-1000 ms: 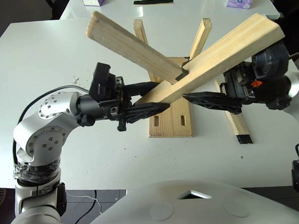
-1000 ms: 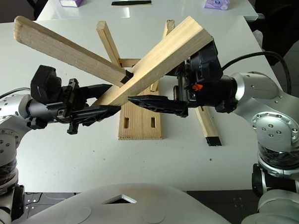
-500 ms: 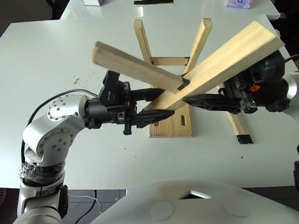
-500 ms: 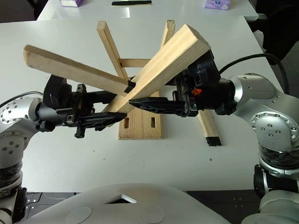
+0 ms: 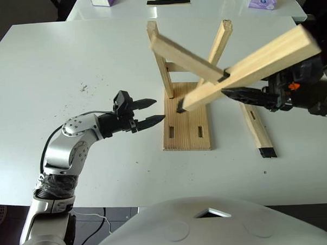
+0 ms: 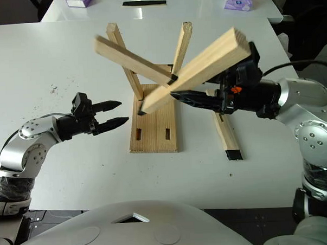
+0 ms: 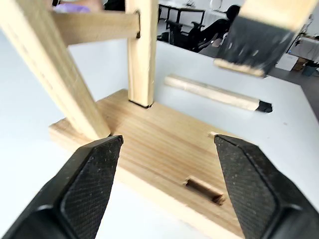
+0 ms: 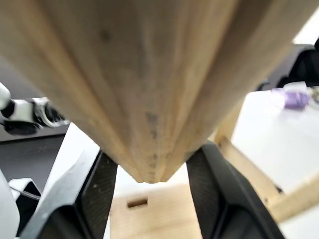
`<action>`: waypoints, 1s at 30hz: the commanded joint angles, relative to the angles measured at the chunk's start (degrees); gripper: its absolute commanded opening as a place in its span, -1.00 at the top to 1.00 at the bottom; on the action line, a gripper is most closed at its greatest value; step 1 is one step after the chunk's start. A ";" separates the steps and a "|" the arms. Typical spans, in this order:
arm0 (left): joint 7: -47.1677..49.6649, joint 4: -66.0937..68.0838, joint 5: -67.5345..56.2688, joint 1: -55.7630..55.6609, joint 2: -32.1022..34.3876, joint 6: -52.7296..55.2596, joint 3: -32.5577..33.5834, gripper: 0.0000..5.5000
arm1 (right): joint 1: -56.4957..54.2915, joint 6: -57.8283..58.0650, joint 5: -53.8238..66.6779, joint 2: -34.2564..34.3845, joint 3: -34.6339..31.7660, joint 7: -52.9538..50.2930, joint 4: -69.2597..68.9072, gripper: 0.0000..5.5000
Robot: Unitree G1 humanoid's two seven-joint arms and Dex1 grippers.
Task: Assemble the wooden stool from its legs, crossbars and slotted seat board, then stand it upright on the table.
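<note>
stool leg (image 5: pixel 253 59): long axis slants up rightward; right claw (image 5: pixel 227 91) grips it; left claw (image 5: pixel 158 109) wide open, empty.

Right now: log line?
left gripper: jaws open, empty, beside seat board | right gripper: jaws shut on leg frame, right of seat board | loose leg: on table

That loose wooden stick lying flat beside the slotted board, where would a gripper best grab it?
Probably mid-length on the loose stick, coming straight down from above. It lies flat on the table, long and narrow, so fingers can close across its long sides.
</note>
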 commanded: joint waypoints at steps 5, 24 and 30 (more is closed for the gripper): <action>0.75 1.31 2.94 -0.77 -2.33 -1.09 -0.34 -0.24 | 5.69 -8.51 -14.74 -2.95 7.02 7.40 2.27 0.27; 0.33 0.91 4.14 0.62 -2.62 -1.02 0.27 -0.24 | 9.90 -16.38 -22.58 -6.85 10.36 12.30 5.21 0.27; 0.96 0.62 4.32 0.93 -3.36 -1.08 0.08 -0.24 | 10.61 -16.68 -23.61 -6.53 11.99 12.16 5.92 0.27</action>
